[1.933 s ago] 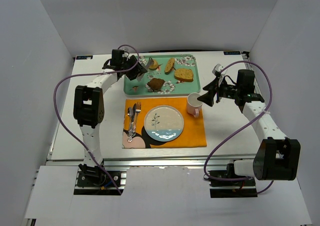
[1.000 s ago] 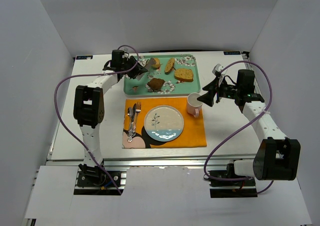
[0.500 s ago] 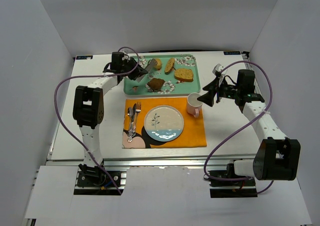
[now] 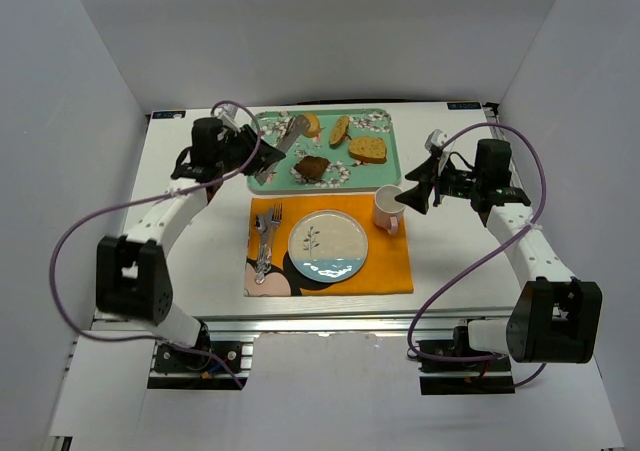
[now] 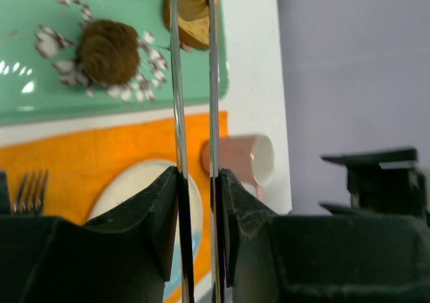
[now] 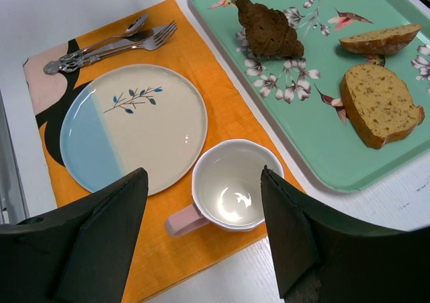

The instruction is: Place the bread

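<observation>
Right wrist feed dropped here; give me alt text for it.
The open right gripper hovers over an empty pink mug on an orange placemat. Left of the mug lies a blue-and-cream plate, cutlery beyond it. A teal tray at upper right holds a dark brown chunk and two tan slices; the bread is in frame.

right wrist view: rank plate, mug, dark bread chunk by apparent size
1. Round cream-and-blue ceramic plate
2. Pink-handled white mug
3. Dark brown bread chunk, which lies farther off, so its true size is unsure
</observation>
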